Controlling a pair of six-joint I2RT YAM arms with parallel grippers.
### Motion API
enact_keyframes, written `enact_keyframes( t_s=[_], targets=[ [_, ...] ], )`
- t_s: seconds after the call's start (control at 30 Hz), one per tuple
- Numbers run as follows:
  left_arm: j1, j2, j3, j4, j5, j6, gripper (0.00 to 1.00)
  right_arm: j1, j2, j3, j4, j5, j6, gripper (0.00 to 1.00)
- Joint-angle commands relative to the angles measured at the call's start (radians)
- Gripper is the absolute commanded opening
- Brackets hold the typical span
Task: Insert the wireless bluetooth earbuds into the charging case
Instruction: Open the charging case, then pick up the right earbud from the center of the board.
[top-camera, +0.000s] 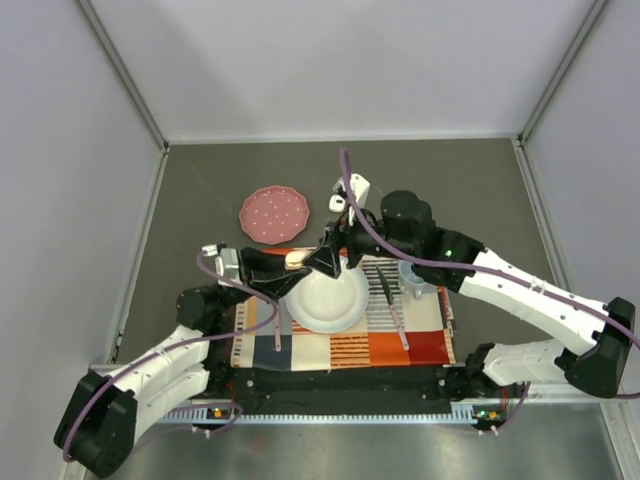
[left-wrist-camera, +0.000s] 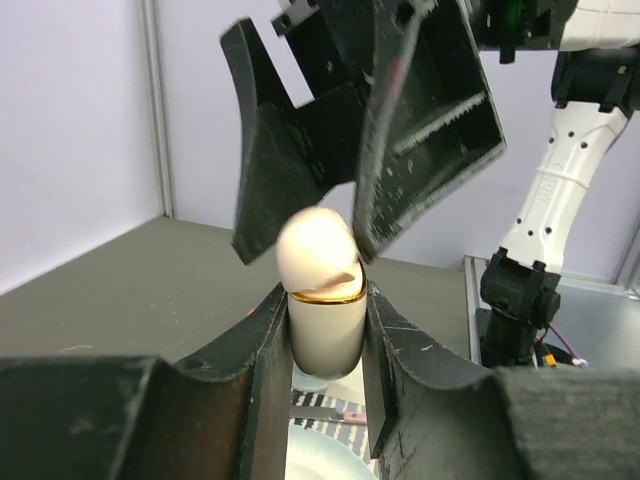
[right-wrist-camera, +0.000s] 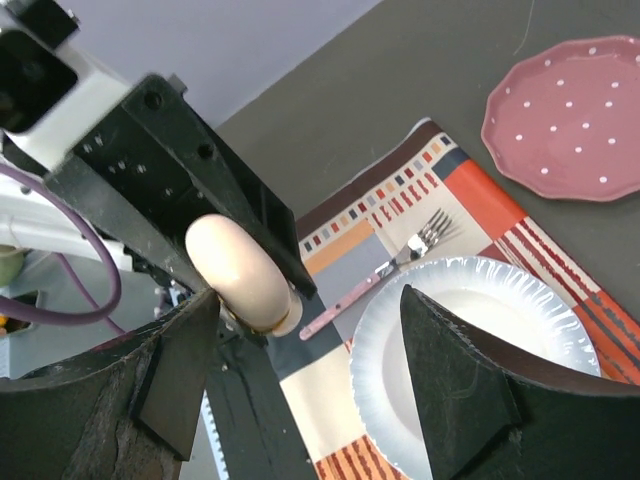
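My left gripper (left-wrist-camera: 326, 330) is shut on the charging case (left-wrist-camera: 325, 320), a small cream capsule with a gold band and a rounded peach lid. It holds the case above the white paper plate (top-camera: 325, 298). The case also shows in the top view (top-camera: 296, 259) and in the right wrist view (right-wrist-camera: 243, 270). My right gripper (right-wrist-camera: 320, 375) is open, its fingers (left-wrist-camera: 275, 180) spread around the lid's top, one finger close against the case. No separate earbud shows in any view.
A striped placemat (top-camera: 420, 345) carries the white plate, a pink-handled fork (right-wrist-camera: 385, 270), more cutlery (top-camera: 395, 315) and a pale cup (top-camera: 413, 278). A pink dotted plate (top-camera: 274, 213) lies on the grey table behind.
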Motion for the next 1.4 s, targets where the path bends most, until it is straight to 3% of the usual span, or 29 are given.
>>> enact_keyframes(
  t_s=[0.0,0.4,0.57,0.73,1.03,1.07,1.1,1.13,1.27,1.37],
  targets=[
    [-0.002,-0.013,0.038,0.176,0.079,0.0,0.0,0.008,-0.032,0.009,0.12,0.061,0.042,0.73],
    [-0.002,-0.053,0.034,0.122,0.073,0.028,0.0,0.008,-0.094,-0.058,0.196,0.151,0.09,0.74],
    [-0.002,-0.084,0.035,0.042,0.063,0.062,0.0,0.006,-0.182,-0.144,0.285,0.22,0.11,0.83],
    [-0.002,-0.125,0.038,-0.034,0.039,0.101,0.0,0.002,-0.26,-0.23,0.322,0.424,0.156,0.99],
    [-0.002,-0.185,0.051,-0.125,0.015,0.137,0.0,-0.123,-0.228,-0.19,0.071,0.527,0.176,0.96],
    [-0.003,-0.191,0.054,-0.134,0.013,0.14,0.0,-0.139,-0.216,-0.18,0.055,0.526,0.135,0.96],
    [-0.002,-0.196,0.058,-0.152,0.012,0.143,0.0,-0.147,-0.207,-0.173,0.04,0.523,0.104,0.86],
    [-0.002,-0.207,0.061,-0.16,0.01,0.151,0.0,-0.147,-0.19,-0.169,0.014,0.526,0.061,0.83],
    [-0.003,-0.234,0.08,-0.218,0.01,0.172,0.0,-0.152,-0.158,-0.193,0.003,0.535,-0.193,0.81],
    [-0.002,-0.254,0.089,-0.238,0.003,0.178,0.0,-0.216,-0.106,-0.164,-0.04,0.489,-0.24,0.78]
  ],
)
